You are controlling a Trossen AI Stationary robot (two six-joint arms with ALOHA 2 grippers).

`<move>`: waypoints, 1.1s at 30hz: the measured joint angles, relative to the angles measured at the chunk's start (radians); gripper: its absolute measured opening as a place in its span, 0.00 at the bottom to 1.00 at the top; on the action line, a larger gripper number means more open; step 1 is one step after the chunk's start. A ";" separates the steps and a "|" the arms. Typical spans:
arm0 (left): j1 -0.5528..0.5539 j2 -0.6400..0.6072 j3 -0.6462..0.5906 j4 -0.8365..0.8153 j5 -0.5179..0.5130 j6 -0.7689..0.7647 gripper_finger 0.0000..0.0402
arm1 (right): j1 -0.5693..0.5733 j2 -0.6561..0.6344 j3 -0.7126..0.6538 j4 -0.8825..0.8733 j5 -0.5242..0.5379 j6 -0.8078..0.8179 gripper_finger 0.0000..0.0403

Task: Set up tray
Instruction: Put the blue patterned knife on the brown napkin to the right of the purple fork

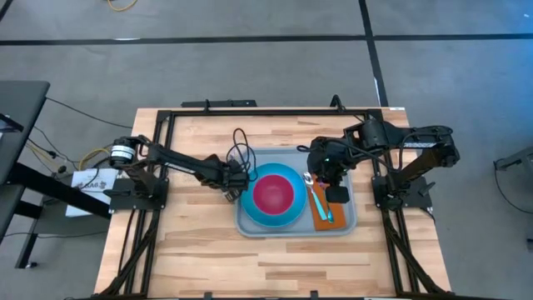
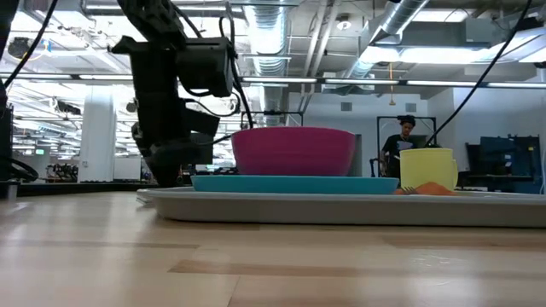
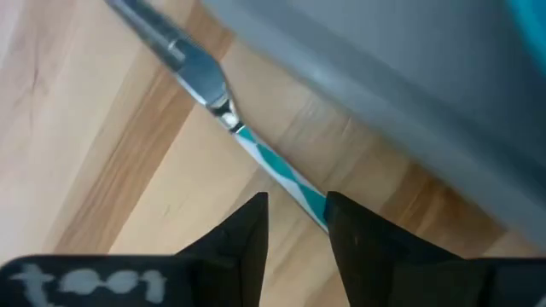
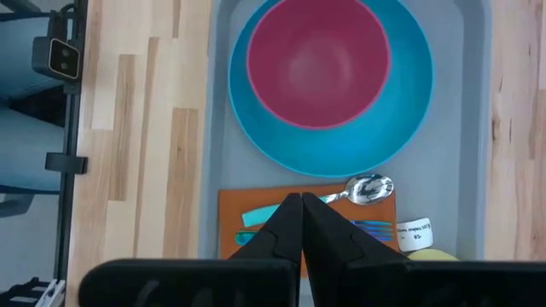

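1. The left gripper [image 3: 294, 223] is low at the tray's left outer edge, its two fingers [image 3: 247, 234] parted by a narrow gap. A piece of cutlery with a teal-and-white patterned handle [image 3: 277, 170] lies on the wooden surface [image 3: 128, 170] and runs into that gap; whether the fingers touch it I cannot tell.
2. Only the left wrist view shows this utensil. Its metal neck [image 3: 200, 81] points away along the tray's grey wall [image 3: 384, 68]; from above the arm hides it.
3. The right gripper [image 4: 300, 223] hangs over the tray with its fingers pressed together, holding nothing.
4. Under it, the right wrist view shows an orange napkin [image 4: 235, 213] carrying a spoon [image 4: 365, 188] and a blue-handled utensil [image 4: 375, 227], with a small white label [image 4: 414, 231] beside them.
5. The tray [image 1: 250, 227], light grey-blue, sits at the middle of the surface [image 1: 191, 250], between the two arms.
6. A round blue plate [image 1: 287, 215] rests in the tray's left part, with a magenta bowl [image 1: 273, 193] on it.
7. The low view adds a yellow cup [image 2: 426, 169] standing on the tray's far side.
8. That same view shows a person [image 2: 401, 141] well back in the room behind the table.
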 joint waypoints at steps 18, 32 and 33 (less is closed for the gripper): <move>0.030 0.000 -0.003 -0.226 0.032 -0.008 0.28 | 0.000 0.000 0.000 0.000 0.000 0.000 0.00; 0.000 -0.078 -0.008 -0.248 0.030 -0.057 0.28 | 0.000 0.000 0.000 0.000 0.000 0.000 0.00; 0.000 -0.079 -0.019 -0.231 0.028 -0.059 0.28 | 0.000 0.000 0.000 0.000 0.000 0.000 0.00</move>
